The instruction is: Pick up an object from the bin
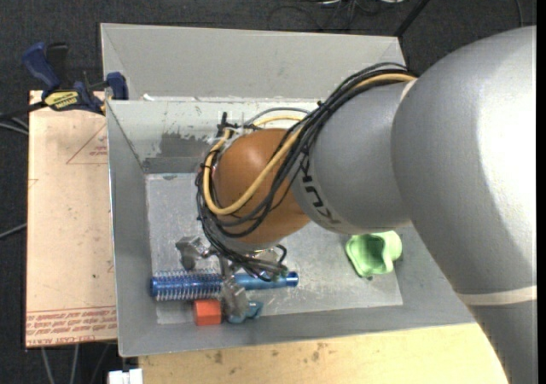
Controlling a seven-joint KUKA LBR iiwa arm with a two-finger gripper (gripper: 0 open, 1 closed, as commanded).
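Brush, blue and bristly, lies just left of the end effector. It is probably light with yielding bristles, so best gripped across its middle. Whether the end effector is open or closed, I cannot tell.

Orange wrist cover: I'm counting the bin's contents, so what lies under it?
Below its lower edge show a blue bristly brush, a small orange block and a blue tube. The bin floor directly beneath the cover is hidden.

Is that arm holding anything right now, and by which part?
Cannot be told. The end effector sits low among a blue spiral roller, a blue rod and an orange-red block near the front of the bin; whether it grips any is hidden.
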